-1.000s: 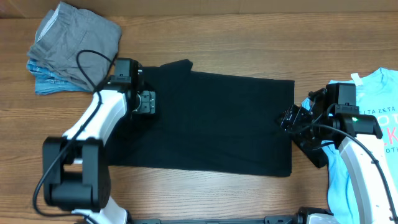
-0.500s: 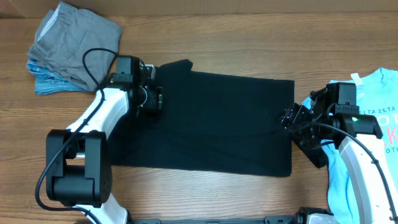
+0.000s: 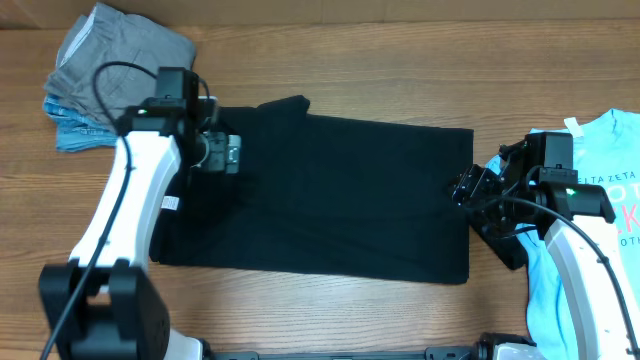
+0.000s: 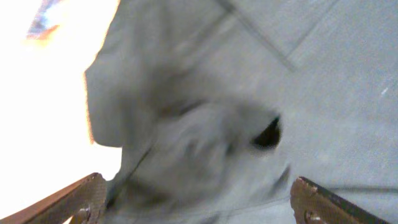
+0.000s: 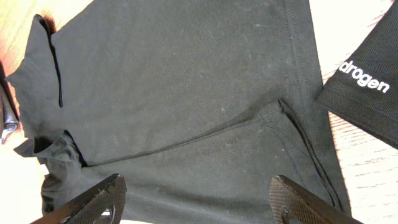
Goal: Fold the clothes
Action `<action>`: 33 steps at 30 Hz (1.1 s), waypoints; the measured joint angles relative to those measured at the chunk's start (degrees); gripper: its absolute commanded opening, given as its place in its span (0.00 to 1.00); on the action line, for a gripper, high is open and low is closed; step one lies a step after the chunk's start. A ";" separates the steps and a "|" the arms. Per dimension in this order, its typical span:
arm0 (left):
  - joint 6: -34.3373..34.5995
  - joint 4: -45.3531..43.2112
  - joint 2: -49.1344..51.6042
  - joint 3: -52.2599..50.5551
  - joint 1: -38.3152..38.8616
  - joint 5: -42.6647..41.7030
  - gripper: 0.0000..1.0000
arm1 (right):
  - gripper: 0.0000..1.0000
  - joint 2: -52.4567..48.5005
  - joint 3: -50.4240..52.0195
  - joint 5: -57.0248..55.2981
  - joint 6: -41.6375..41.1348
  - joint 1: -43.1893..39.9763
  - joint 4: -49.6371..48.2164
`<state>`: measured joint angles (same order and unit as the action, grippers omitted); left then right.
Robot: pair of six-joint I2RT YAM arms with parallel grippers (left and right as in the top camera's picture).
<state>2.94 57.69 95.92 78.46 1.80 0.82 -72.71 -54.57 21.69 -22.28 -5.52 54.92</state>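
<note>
A black short-sleeved T-shirt (image 3: 340, 195) lies spread across the middle of the wooden table. My left gripper (image 3: 228, 155) is open over its upper left part, above bunched, rumpled cloth (image 4: 205, 134); the fingers (image 4: 199, 202) straddle the fabric and hold nothing. My right gripper (image 3: 466, 188) is open at the shirt's right edge, its fingers (image 5: 199, 199) wide apart over flat black cloth (image 5: 186, 93) with a seam running across. A light-blue printed tee (image 3: 590, 200) lies at the far right under the right arm.
A stack of folded grey and blue pieces (image 3: 115, 70) sits at the table's far left corner. Bare wood (image 3: 380, 60) runs along the far edge. A black piece with white lettering (image 5: 367, 93) shows at the right of the right wrist view.
My left arm has risen, its gripper staying over the shirt's upper left part. The right arm and the shirt's right side have not moved.
</note>
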 measured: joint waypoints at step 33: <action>3.61 -12.15 -0.92 -23.85 -16.81 -5.16 0.04 | 0.79 0.00 0.00 -2.95 -0.02 0.00 1.18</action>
<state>6.55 45.54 95.00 54.61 -15.00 -4.34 -72.71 -54.57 18.74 -22.31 -5.52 56.10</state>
